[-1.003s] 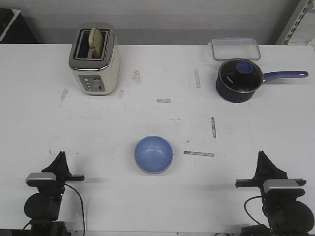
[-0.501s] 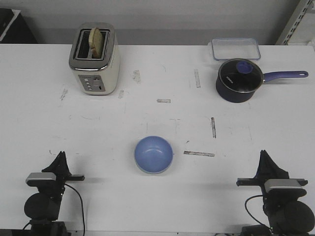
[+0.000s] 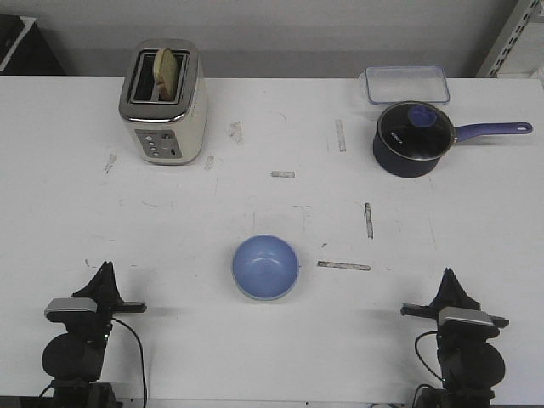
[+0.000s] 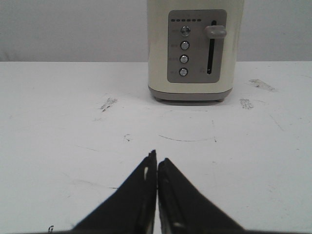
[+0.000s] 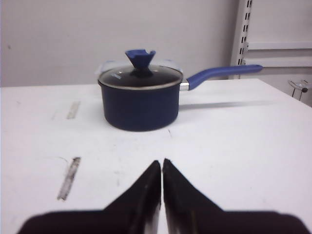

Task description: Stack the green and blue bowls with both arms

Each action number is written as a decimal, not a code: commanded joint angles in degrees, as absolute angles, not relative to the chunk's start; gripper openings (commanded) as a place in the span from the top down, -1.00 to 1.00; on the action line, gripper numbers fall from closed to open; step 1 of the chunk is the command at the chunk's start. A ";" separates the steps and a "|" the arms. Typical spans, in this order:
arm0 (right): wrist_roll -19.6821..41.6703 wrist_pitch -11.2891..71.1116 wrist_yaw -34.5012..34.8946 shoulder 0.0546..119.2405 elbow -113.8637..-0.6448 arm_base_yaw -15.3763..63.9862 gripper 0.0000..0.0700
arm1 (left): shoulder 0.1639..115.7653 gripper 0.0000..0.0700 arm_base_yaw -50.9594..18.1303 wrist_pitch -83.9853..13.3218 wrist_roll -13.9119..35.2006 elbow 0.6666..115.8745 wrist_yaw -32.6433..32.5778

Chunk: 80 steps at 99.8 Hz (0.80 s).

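Observation:
The pale blue bowl (image 3: 265, 267) sits upright on the white table (image 3: 272, 204) at the near middle, between my two arms. A thin pale edge shows under its near rim; I cannot tell if that is the green bowl, which shows nowhere else. My left gripper (image 3: 104, 270) is shut and empty at the near left, well apart from the bowl; in the left wrist view (image 4: 157, 158) its jaws meet over bare table. My right gripper (image 3: 448, 276) is shut and empty at the near right, jaws together in the right wrist view (image 5: 161, 162).
A cream toaster (image 3: 164, 102) with bread stands at the far left, facing the left gripper (image 4: 195, 48). A navy saucepan (image 3: 412, 138) with a glass lid stands at the far right, also in the right wrist view (image 5: 140, 100). A clear container (image 3: 406, 84) lies behind it.
My right arm has shifted a little to the left and drawn back toward the near edge. The left arm and the blue bowl have not moved.

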<state>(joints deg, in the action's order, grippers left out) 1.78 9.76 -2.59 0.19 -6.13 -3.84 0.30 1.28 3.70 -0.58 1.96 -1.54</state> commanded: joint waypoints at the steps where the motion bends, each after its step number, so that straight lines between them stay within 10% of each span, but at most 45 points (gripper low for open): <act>1: 1.87 8.58 -2.37 0.08 -4.60 -3.95 1.00 | 0.19 1.00 1.34 4.64 -0.58 0.73 -1.58; 80: 1.89 4.62 1.52 0.08 -0.73 -3.88 1.00 | 0.19 1.00 1.32 4.56 -0.58 0.73 -1.58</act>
<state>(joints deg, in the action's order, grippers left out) 1.76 5.26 1.48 0.10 -0.84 -3.81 0.30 1.28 3.73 -0.56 1.96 -1.54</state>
